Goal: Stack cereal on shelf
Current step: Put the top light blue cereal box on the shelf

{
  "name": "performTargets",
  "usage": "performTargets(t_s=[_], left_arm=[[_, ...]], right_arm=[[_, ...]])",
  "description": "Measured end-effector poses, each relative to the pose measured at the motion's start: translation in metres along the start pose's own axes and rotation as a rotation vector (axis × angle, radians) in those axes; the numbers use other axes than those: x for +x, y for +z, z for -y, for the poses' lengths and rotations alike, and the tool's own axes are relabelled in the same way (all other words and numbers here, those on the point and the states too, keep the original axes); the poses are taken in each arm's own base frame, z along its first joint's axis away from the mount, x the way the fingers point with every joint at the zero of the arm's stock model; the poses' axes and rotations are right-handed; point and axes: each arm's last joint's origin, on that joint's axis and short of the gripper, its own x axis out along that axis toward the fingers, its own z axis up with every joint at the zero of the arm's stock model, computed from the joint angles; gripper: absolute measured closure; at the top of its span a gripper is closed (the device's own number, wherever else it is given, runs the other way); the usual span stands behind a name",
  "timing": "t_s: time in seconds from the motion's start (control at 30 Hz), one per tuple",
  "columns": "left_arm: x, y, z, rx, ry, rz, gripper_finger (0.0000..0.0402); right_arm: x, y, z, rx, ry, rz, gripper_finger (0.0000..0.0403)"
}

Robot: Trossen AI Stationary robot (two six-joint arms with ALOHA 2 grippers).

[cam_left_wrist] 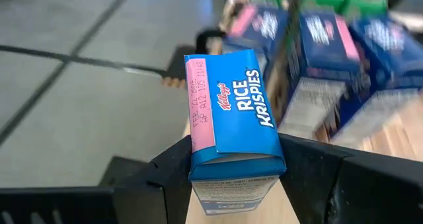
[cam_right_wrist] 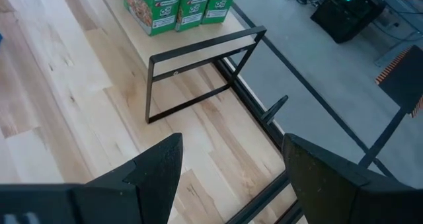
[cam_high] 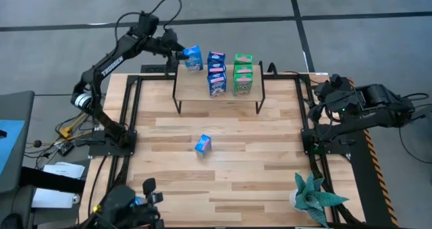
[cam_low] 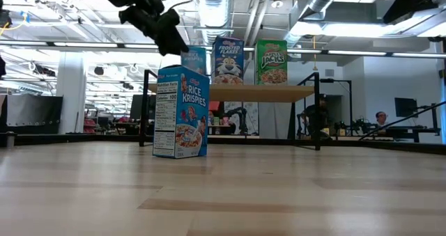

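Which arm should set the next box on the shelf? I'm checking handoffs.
Left. The left gripper already grips a Rice Krispies box at the shelf's left end; the right gripper waits open, off the table's right side.

Both arms are dark, almost black, built of slim tube segments joined by thicker rounded joints. The left arm [cam_high: 108, 65] carries white block lettering along its long segment and a pale grey band at the joint near its base. A thin black cable loops above its wrist. The right arm [cam_high: 358, 104] is bulkier and boxy, with a small green light glowing on its housing. The left gripper [cam_left_wrist: 234, 184] has flat, matte black fingers [cam_left_wrist: 168, 174] with angular, chamfered edges. The right gripper [cam_right_wrist: 228, 168] has broad, wedge-shaped black fingers [cam_right_wrist: 155, 168] tapering to pointed tips.
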Motion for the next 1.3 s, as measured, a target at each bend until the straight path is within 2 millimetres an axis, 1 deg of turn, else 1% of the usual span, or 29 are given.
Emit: performTargets(t_s=[0.1,0.27,0.43,0.5,0.6,0.83,1.13,1.3], left_arm=[[0.002,-0.003,-0.001,0.044,-0.035,-0.067,0.0223],[0.004,-0.008,-0.004,0.098,-0.056,-0.068,0.0223],[0.003,-0.008,-0.007,0.140,-0.045,-0.048,0.0223],[0.002,-0.009,-0.009,0.142,-0.067,-0.031,0.0223],[0.007,-0.012,-0.011,0.133,-0.105,-0.025,0.0223],[0.016,-0.019,-0.016,0.139,-0.108,-0.046,0.0223],[0.017,-0.019,-0.016,0.103,-0.060,-0.079,0.0221],[0.022,-0.020,-0.013,0.105,0.011,-0.150,0.0198]], right_arm=[[0.000,0.000,0.000,0.000,-0.013,0.005,0.0117],[0.000,0.002,0.001,0.010,-0.041,0.024,0.0117],[0.000,0.003,0.002,0.020,-0.079,0.049,0.0117],[0.000,0.003,0.002,0.020,-0.090,0.052,0.0117],[0.000,0.003,0.002,0.020,-0.090,0.052,0.0117],[0.000,0.003,0.002,0.021,-0.090,0.052,0.0117],[0.000,0.003,0.002,0.021,-0.107,0.056,0.0117],[0.000,0.003,0.003,0.019,-0.107,0.057,0.0117]])
